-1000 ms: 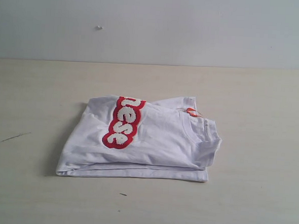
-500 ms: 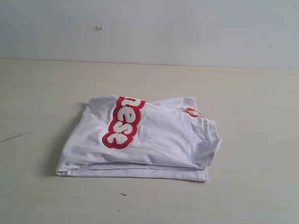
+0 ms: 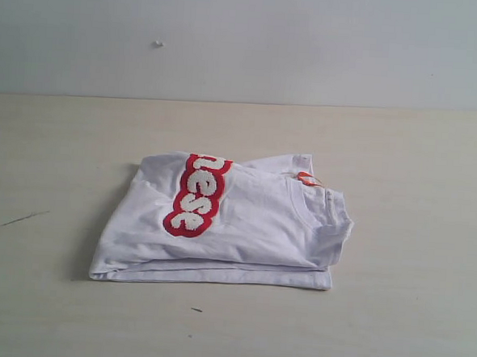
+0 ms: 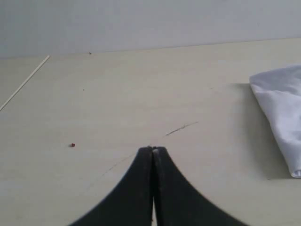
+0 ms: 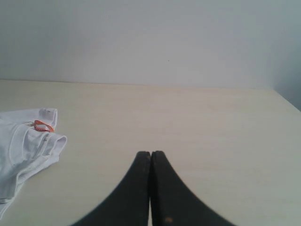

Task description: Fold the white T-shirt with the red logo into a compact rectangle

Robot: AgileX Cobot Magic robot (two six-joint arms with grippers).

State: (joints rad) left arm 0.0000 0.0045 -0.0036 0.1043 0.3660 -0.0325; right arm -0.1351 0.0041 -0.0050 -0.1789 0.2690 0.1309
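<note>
A pale wooden table point(image 3: 408, 318) runs back to a plain grey-white wall point(image 3: 312, 37); the white T-shirt point(image 3: 252, 228) lies mid-table, already a layered near-rectangle, long axis across the exterior view, collar and orange neck tag point(image 3: 305, 179) at the right arm's end, the red logo point(image 3: 197, 196) on top towards the left; the left gripper point(image 4: 153, 149) and right gripper point(image 5: 150, 153) both have jaws pressed together, empty, well apart from the cloth; which is nearer I cannot tell
</note>
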